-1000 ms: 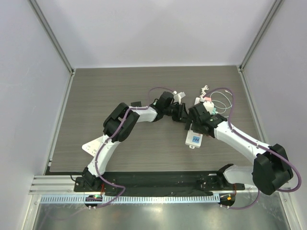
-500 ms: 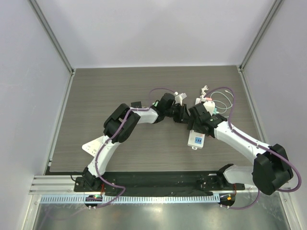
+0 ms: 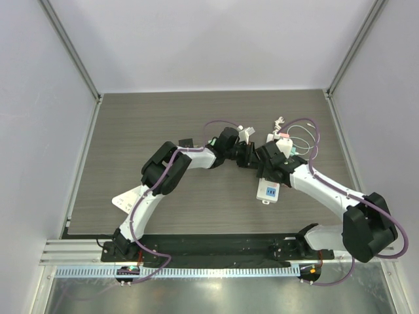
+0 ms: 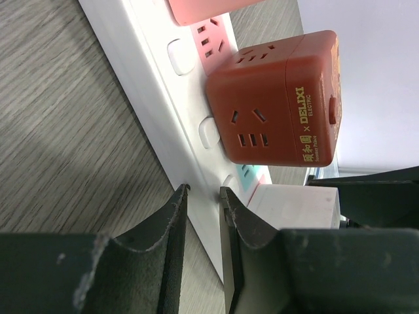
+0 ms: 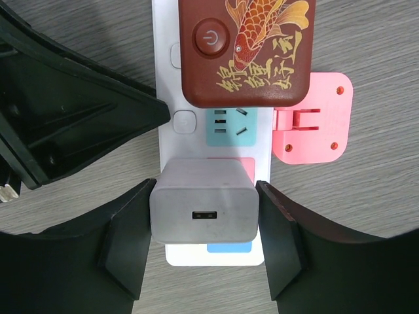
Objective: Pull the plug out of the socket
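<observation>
A white socket strip [image 5: 165,91] lies flat on the table. The plug [image 5: 204,209], a grey-white charger block with a USB port, sits in the strip's near end. My right gripper [image 5: 204,196] is shut on it, one finger pressed against each side. The same plug [image 4: 294,204] shows in the left wrist view, just behind the strip [image 4: 163,98]. My left gripper [image 4: 203,193] is shut on the strip's long edge, whose white rim fills the narrow gap between the fingers. In the top view both grippers, left [image 3: 247,156] and right [image 3: 263,160], meet over the strip.
A dark red cube adapter [image 5: 245,52] with a fish print fills the strip's middle, just beyond the plug. A pink plug [image 5: 314,118] lies on the strip's right side. The left gripper's black body [image 5: 65,118] sits close on the left. Thin cables [image 3: 304,134] loop at the far right.
My right gripper's fingers have closed in from wide apart onto the plug's sides, and the right arm shifted slightly. The left gripper has kept its hold on the strip.
</observation>
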`<state>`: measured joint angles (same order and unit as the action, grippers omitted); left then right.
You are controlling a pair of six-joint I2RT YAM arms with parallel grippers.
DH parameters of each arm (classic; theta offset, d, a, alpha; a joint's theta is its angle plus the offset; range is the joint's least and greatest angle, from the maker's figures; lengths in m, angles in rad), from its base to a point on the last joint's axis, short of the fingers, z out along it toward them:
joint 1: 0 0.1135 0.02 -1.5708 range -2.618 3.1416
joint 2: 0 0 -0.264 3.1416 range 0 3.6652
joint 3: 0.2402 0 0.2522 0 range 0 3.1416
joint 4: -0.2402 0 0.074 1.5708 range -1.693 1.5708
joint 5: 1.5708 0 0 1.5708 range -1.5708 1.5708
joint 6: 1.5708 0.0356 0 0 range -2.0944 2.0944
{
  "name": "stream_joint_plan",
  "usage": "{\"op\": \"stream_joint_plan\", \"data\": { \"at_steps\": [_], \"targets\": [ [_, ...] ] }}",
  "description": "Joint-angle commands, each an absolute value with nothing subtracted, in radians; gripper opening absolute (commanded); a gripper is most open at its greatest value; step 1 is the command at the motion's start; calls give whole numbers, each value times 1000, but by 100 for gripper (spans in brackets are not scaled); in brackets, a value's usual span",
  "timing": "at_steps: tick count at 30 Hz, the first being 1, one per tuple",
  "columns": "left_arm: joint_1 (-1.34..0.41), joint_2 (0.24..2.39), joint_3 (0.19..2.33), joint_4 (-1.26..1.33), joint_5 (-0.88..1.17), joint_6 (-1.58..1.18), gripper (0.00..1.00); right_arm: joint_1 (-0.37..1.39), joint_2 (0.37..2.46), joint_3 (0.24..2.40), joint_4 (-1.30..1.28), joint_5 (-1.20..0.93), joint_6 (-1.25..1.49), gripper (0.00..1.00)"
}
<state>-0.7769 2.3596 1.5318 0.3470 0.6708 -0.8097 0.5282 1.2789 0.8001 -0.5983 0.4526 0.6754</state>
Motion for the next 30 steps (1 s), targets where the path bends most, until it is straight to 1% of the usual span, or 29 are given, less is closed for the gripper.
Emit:
{"op": "stream_joint_plan", "data": {
  "at_steps": [1,3,5,6,8,9,11,12,13,19,30],
  "targets": [
    [-798,2376,1519,278,653,-796,25,534,1299,828,-589,508,673,65],
    [-798,2379,1520,278,653,-798,25,534,1307,836,-589,505,673,64],
    [-798,2379,1522,278,653,-799,25,532,1318,838,-589,499,672,59],
    [-798,2381,1523,278,652,-799,25,534,1319,842,-589,496,670,53],
    [-798,2384,1526,275,657,-804,25,534,1318,847,-589,473,672,45],
    [-798,2385,1529,273,661,-804,25,532,1316,850,-591,468,655,30],
    [-799,2387,1529,273,661,-805,24,534,1302,871,-609,472,657,19],
    [-799,2385,1529,272,663,-805,24,534,1296,883,-611,476,658,8],
    [-799,2384,1531,273,661,-805,24,534,1289,888,-614,474,658,2],
    [-811,2388,1557,216,638,-764,23,534,1221,922,-630,498,684,1],
    [-815,2378,1566,210,656,-755,23,534,1204,986,-676,511,686,1]
  ]
}}
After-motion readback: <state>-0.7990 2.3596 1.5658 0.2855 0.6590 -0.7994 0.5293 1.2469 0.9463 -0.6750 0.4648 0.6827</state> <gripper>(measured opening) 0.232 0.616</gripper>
